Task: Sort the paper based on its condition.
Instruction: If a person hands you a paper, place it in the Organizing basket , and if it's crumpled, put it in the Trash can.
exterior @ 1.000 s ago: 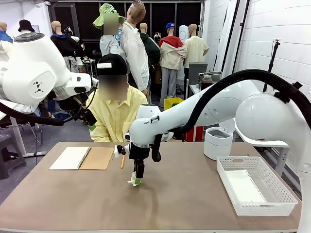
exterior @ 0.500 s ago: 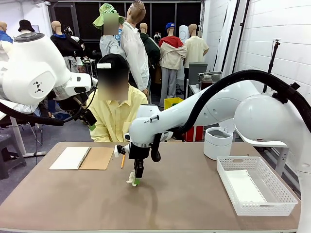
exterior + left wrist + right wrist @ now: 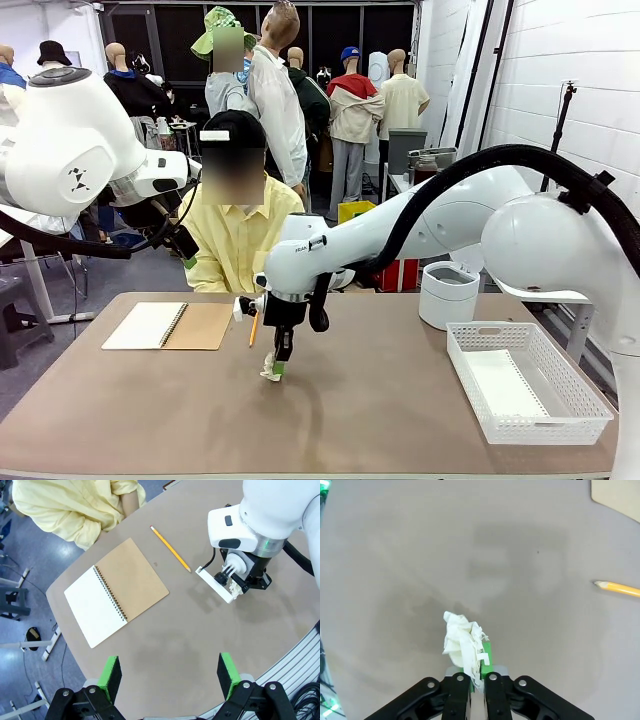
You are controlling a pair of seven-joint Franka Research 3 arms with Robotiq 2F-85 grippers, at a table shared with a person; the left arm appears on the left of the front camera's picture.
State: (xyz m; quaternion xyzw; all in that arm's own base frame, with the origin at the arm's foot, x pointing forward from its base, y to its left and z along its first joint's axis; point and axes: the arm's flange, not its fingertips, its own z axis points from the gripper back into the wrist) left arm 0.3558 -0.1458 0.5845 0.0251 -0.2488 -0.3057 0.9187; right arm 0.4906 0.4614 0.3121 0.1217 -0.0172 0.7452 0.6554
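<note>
A crumpled white paper ball (image 3: 461, 643) is pinched between the fingers of my right gripper (image 3: 477, 667), which is shut on it. In the front view that right gripper (image 3: 277, 366) hangs just above the table's middle, with the crumpled paper (image 3: 269, 373) at its tips. In the left wrist view the same wad (image 3: 234, 586) shows under the right arm's wrist. A flat white sheet (image 3: 503, 384) lies in the white basket (image 3: 455, 348) at the right. My left gripper (image 3: 170, 674) is open, high above the table, holding nothing; in the front view it (image 3: 186, 250) sits at the upper left.
An open spiral notebook (image 3: 168, 325) with a brown cover lies at the far left of the table, a yellow pencil (image 3: 253, 329) beside it. A round white bin (image 3: 447, 294) stands behind the basket. A person in a yellow shirt (image 3: 238, 245) sits at the far side.
My right gripper has sunk a little towards the table and drifted slightly left, closing on the crumpled paper. The left arm has not moved.
</note>
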